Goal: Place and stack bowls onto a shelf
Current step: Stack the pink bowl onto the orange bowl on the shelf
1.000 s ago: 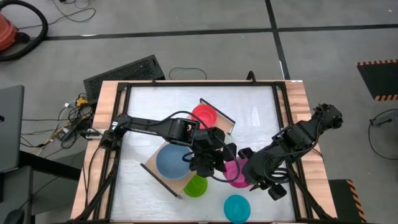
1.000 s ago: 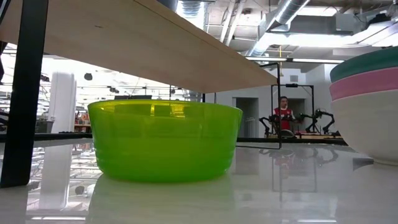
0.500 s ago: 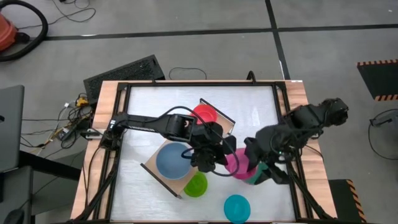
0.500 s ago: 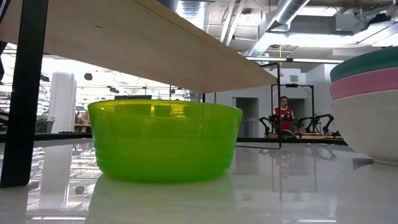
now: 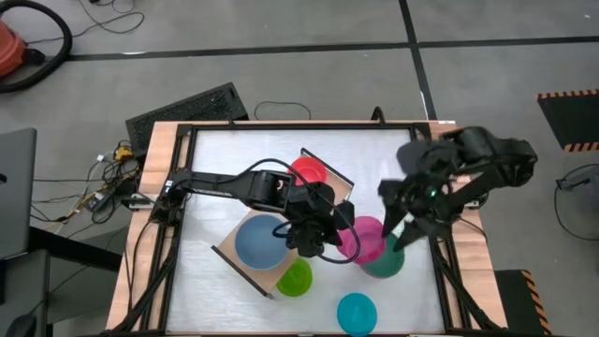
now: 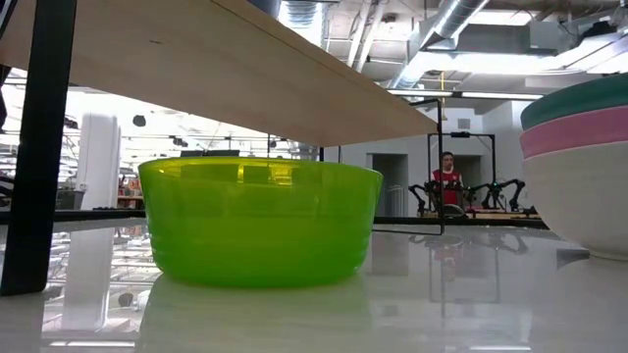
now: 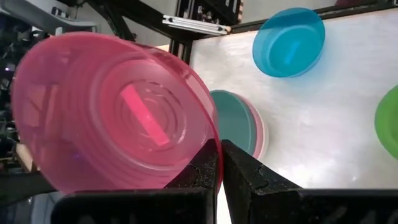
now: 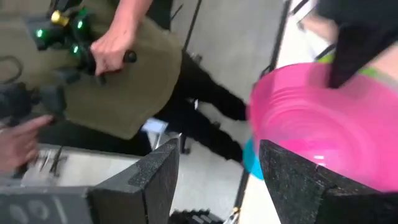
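Left gripper (image 5: 329,234) pinches the magenta bowl (image 5: 360,236) by its rim, aloft at table centre. Right gripper (image 5: 404,217), fingers wide and empty, hangs at three o'clock. Handover step appears finished; carrying it to the shelf (image 5: 332,176) at ten o'clock seems next

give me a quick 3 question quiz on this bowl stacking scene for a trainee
1. True or false: the left tool is shut on the magenta bowl.
2. Which bowl sits on the shelf next to the red bowl? A) cyan B) blue C) lime green
3. Fill in: the right tool is ____.

Key: 1 true, pinching its rim. 2 B, the blue bowl. 3 open, holding nothing.
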`<state>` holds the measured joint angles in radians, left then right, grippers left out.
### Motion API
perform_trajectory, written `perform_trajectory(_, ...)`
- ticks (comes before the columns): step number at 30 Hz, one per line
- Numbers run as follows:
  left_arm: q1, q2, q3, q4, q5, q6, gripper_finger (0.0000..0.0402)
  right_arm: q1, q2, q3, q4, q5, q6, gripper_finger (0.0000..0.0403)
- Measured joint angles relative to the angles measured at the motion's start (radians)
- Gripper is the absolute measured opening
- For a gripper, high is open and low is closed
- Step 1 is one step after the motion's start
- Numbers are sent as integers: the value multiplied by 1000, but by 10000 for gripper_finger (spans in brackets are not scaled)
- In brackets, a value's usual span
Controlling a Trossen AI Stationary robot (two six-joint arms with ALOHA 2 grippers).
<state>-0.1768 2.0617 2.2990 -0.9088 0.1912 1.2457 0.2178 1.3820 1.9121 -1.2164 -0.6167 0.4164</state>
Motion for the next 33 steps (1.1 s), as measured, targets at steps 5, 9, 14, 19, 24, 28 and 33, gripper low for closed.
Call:
perform_trajectory(5, 0, -3, 0, -8, -185, -38, 0, -98, -57, 0, -84, 8, 20, 246)
perform_trajectory(9, 35, -33, 10, -82, -367, -99, 0, -139, -132, 0, -202, 39, 77, 246)
perform_trajectory(14, 132, -57, 36, -299, -436, -286, 0, -118, -210, 0, -247, 199, 124, 246)
perform_trajectory(19, 245, -113, 20, -379, -396, -433, 0, -78, -279, -1, -249, 347, 163, 246)
perform_trajectory(24, 293, -128, -1, -441, -373, -507, 0, -41, -320, -1, -249, 438, 178, 246)
perform_trajectory(28, 254, -127, -73, -424, -360, -516, 0, -24, -340, -1, -250, 483, 170, 246)
perform_trajectory(33, 193, -125, -178, -415, -414, -470, 0, -23, -345, -1, -250, 488, 159, 246)
